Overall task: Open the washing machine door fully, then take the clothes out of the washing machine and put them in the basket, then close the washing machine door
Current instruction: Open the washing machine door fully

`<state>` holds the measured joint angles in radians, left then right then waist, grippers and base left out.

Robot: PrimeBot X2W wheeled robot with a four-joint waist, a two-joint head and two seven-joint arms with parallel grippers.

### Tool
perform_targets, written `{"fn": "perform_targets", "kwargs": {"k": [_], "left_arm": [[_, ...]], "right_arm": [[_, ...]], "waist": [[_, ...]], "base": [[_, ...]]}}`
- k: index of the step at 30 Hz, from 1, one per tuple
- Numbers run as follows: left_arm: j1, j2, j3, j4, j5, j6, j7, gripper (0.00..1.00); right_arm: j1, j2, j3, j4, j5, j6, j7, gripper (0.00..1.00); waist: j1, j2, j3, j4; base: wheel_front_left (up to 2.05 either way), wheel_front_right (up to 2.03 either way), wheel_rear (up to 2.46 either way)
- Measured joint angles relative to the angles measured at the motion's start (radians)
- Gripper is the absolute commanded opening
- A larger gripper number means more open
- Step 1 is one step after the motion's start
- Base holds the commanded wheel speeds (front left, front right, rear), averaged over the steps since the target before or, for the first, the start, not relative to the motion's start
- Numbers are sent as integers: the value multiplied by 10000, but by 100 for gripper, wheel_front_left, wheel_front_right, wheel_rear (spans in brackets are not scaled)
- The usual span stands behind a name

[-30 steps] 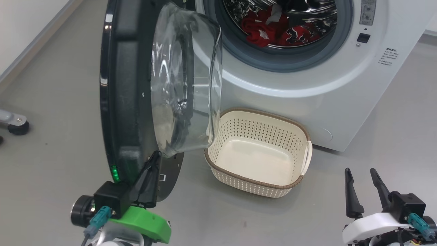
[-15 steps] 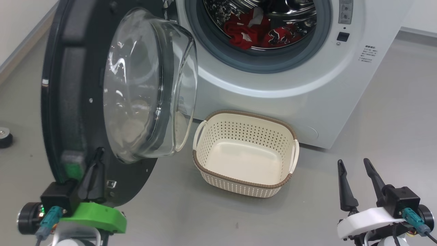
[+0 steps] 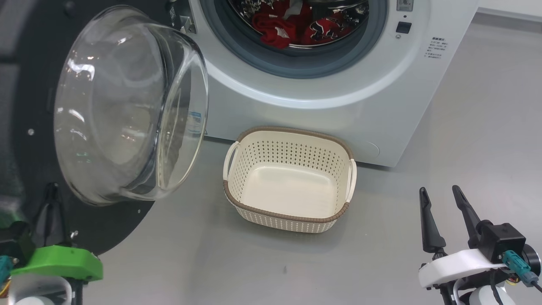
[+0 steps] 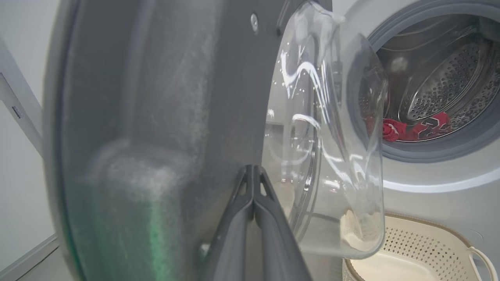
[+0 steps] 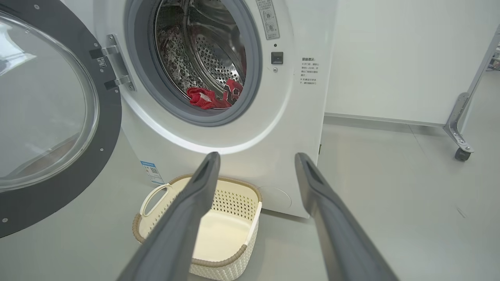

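Two grippers sit low in your head view. Your left gripper point(image 3: 51, 190), at 8 o'clock, has its fingers pressed flat together with nothing between them. In the left wrist view the joined tips point at the dark inner face of the washing machine door point(image 4: 175, 89), and you cannot tell whether they touch it. Your right gripper point(image 3: 439, 190), at 4 o'clock, holds its fingers spread wide and empty above the grey floor point(image 3: 465, 127), well apart from everything else.

At 9 o'clock in the head view, the door stands swung out from the machine. Its black ring point(image 3: 36, 169) faces you and its clear glass bowl point(image 3: 123, 106) bulges toward 3 o'clock.

At 12 o'clock you have the washing machine point(image 3: 322, 110), its mouth uncovered. The clothes point(image 3: 292, 27), red with white markings, lie at the bottom of the steel drum point(image 5: 207, 50), just behind the grey gasket point(image 3: 254, 55).

Below the mouth, toward 6 o'clock, the basket point(image 3: 283, 224) stands upright on the floor just beside the machine's front, its cream bottom bare. It sits between the glass bowl and your right gripper.
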<state>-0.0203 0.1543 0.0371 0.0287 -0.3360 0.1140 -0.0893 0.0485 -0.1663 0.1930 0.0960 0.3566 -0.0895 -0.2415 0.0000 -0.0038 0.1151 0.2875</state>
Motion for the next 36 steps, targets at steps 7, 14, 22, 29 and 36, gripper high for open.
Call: {"fn": "perform_targets", "kwargs": {"k": [7, 14, 22, 29, 36], "left_arm": [[-478, 63, 815, 408, -159, 0, 0, 0], [-921, 215, 1511, 974, -445, 2, 0, 0], [-1485, 539, 2383, 1948, -650, 48, -13, 0], [-1700, 569, 2566, 2489, -719, 48, -201, 0], [-1700, 543, 2554, 2755, -719, 48, -489, 0]], "right_arm": [[-96, -132, -198, -102, 0, -10, 84, 100], [-202, -178, -291, -180, 0, -12, 119, 100], [-372, -182, -336, -203, 2, -12, 130, 100], [-379, -182, -384, -182, 8, -12, 130, 100], [-383, -174, -339, -73, 17, -10, 130, 100]], "waist": [[1, 0, 331, -170], [0, 0, 553, -311], [0, 0, 761, -441], [0, 0, 748, -470], [0, 0, 603, -509]], "base": [[0, 0, 0], [0, 0, 0], [0, 0, 0], [0, 0, 0], [0, 0, 0]]}}
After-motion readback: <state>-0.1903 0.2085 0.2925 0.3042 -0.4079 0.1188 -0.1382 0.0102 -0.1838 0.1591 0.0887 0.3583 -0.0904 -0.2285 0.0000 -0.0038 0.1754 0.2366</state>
